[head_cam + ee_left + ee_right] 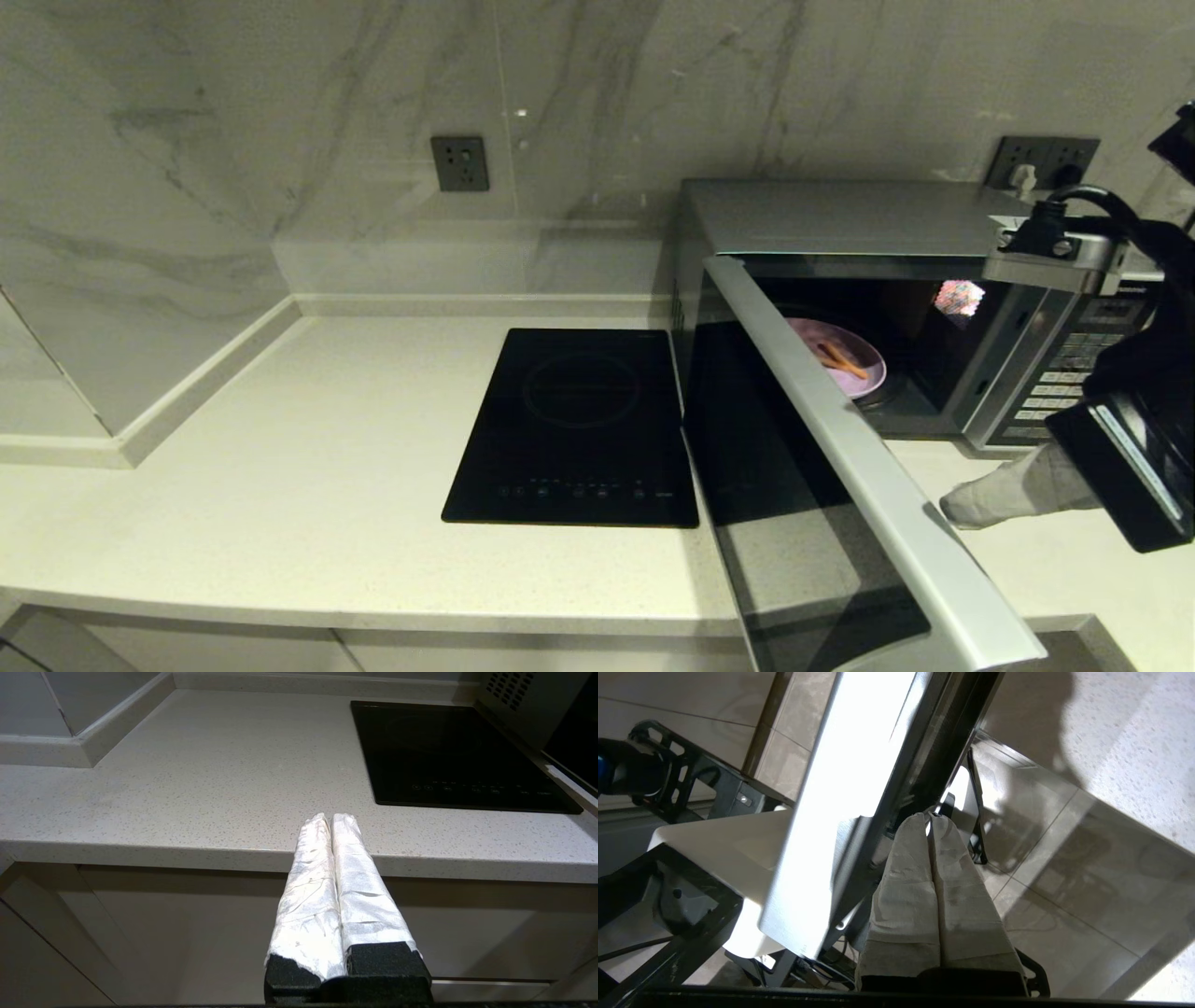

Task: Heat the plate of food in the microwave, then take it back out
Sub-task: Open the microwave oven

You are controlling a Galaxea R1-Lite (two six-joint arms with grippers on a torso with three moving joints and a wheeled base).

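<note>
Presently the microwave (840, 219) is seen at the right of the counter (308, 485), against the marble wall, with its door (822, 485) swung wide toward the front edge of the counter. Inside the lit cavity the plate of food (845, 359) is observed resting on the cavity floor, a few yellow-orange fries lying on its pale-lilac surface; part of the plate is hidden behind the door's upper edge. The black keypad panel (1055, 387) is visible to the right of the opening. The right gripper (952, 509) is located low in front of the microwave, just beside the inner face of the open door, above the counter; its cloth-wrapped fingers (934, 877) are seen pressed together along their length with nothing held between them. Contact between the fingertips and the door cannot be confirmed, though in the right wrist view they lie very close to the door's edge (859, 812). The left gripper (331, 821) is noted parked at the counter's front edge, well apart from the microwave, its wrapped fingers (308, 896) likewise closed together and empty. A flat black induction hob (579, 425) is recorded set into the counter just left of the microwave. A wall socket (459, 163) is seen above it.
</note>
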